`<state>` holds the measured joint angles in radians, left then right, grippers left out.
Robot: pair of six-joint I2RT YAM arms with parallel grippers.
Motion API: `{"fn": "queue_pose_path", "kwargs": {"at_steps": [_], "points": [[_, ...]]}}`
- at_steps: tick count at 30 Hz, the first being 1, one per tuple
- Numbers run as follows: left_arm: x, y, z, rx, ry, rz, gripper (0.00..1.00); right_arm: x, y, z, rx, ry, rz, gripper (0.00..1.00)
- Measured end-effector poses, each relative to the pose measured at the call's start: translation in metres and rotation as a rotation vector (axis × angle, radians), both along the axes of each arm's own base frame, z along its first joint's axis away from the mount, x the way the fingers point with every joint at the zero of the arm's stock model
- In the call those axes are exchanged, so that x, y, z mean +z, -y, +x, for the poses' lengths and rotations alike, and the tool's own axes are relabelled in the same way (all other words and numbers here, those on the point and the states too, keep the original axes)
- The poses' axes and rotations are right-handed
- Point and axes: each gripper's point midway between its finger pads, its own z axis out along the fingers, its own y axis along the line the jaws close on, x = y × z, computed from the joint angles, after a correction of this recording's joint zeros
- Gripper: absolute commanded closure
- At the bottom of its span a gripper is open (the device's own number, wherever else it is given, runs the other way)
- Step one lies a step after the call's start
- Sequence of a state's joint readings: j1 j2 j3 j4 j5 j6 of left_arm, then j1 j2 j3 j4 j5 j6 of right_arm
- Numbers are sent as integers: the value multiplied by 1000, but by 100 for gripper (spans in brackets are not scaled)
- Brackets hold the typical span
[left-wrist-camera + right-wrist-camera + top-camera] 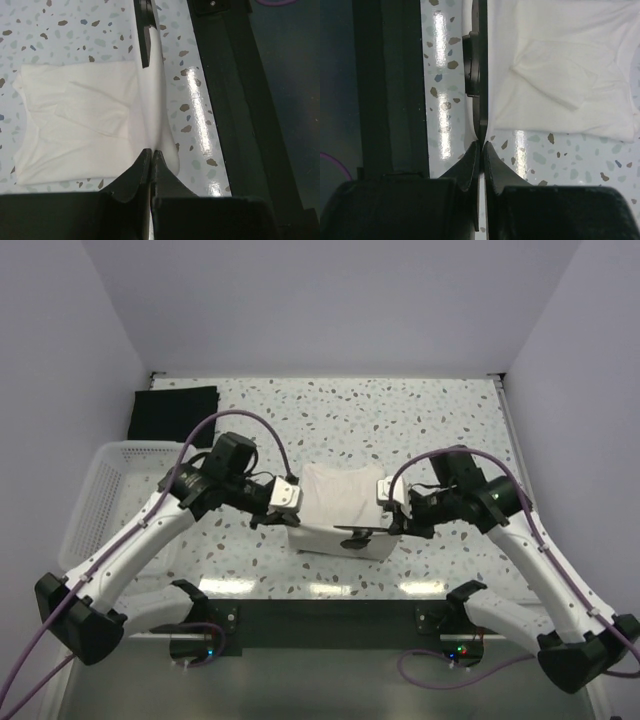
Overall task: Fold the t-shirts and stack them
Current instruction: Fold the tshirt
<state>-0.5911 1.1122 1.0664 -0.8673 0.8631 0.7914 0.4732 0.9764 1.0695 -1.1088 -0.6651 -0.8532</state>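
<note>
Clamped both jaw pairs on cream shirt [340,498] hem; risked skewed fold or slipped cloth from uneven lifting.

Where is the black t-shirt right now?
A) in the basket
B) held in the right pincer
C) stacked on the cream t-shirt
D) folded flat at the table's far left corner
D: the black t-shirt lies folded at the far left corner, beyond the basket and well apart from the cream t-shirt.
</note>
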Motion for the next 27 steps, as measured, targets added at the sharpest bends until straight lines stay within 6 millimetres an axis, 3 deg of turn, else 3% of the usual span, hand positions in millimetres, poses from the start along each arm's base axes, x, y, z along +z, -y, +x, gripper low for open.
{"fn": "queue_pose_path", "kwargs": {"at_steps": [3, 6, 13, 17, 22, 27], "points": [[-1, 3, 19, 30, -32, 19, 100, -6, -3, 8, -1, -52, -33, 100], [-11, 1, 56, 94, -100, 47, 100, -18, -4, 29, -12, -101, -70, 100], [-32, 8, 144, 128, -152, 77, 100, -38, -2, 101, -47, -161, -109, 100], [-52, 13, 187, 136, -180, 91, 100, -60, -2, 146, -54, -210, -136, 100], [-93, 12, 245, 185, -222, 100, 100, -102, -4, 195, -68, -284, -165, 100], [-137, 11, 265, 212, -291, 129, 100, -141, -4, 222, -79, -331, -204, 100]]}}
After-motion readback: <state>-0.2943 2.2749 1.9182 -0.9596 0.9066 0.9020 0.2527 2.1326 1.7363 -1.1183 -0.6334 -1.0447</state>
